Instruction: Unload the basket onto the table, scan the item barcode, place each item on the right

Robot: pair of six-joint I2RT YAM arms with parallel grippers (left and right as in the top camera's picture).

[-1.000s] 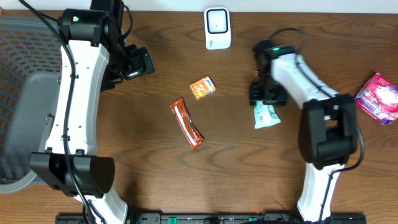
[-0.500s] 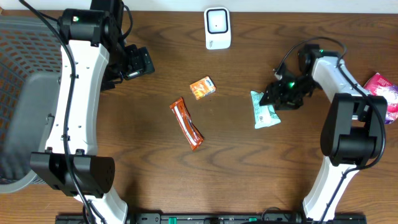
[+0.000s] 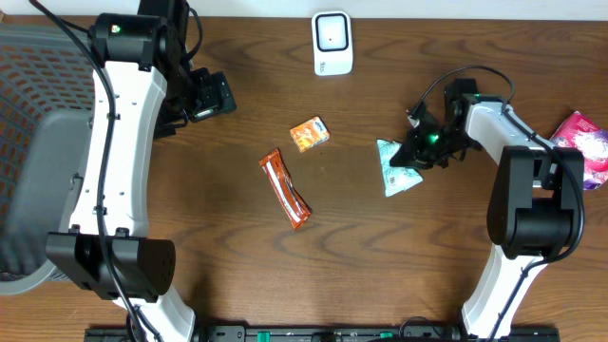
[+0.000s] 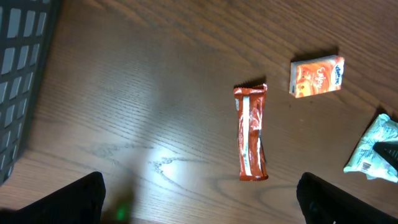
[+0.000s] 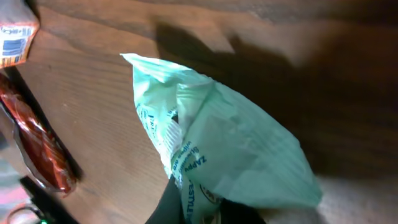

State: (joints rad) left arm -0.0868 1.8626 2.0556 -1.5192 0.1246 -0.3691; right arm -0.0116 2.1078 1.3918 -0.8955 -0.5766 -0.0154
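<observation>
Green packet (image 3: 397, 171) sits pinched at one edge between the right fingers (image 5: 166, 202), which are closed tight on it. In the right wrist view the thin plastic (image 5: 230, 155) fans out from the fingertips, crumpled and pale, with printed text on a white panel close to the grip. It throws a dark shadow on the table (image 3: 237, 256) beyond it. Whether its far corner touches the wood cannot be told.

White scanner (image 3: 332, 43) stands well apart from the right fingers, off to their side at the far edge of the table, its face turned up.

Between the two sets of fingers lie a red bar wrapper (image 3: 285, 188) and, near it, a small orange packet (image 3: 310, 133); both are flat on the wood and apart from each other. A pink packet (image 3: 584, 147) lies behind the right fingers, on the other side of that arm.

Left fingers (image 4: 62, 199) are spread wide with nothing between them, held above bare wood. The red bar wrapper (image 4: 250, 132) lies ahead of them, the orange packet (image 4: 316, 76) farther on, and a grey basket (image 4: 18, 68) is off to one side.
</observation>
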